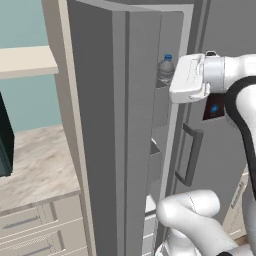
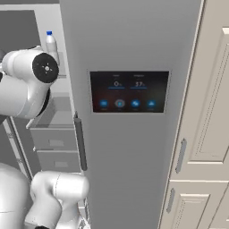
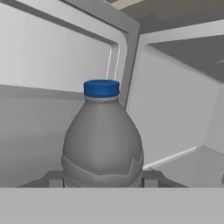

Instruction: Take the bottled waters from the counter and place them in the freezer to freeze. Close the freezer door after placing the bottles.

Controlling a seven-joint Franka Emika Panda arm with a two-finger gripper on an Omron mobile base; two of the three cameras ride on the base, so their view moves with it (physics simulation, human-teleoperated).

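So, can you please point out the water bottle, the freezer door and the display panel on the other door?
water bottle (image 3: 103, 140), hand view, middle of its grey body.
freezer door (image 1: 100, 130), left base view, its flat grey outer face.
display panel (image 2: 129, 91), right base view, centre of the dark screen.

whitish blue-capped bottle (image 3: 103, 140) stands upright inside the open freezer (image 2: 53, 120), high up.
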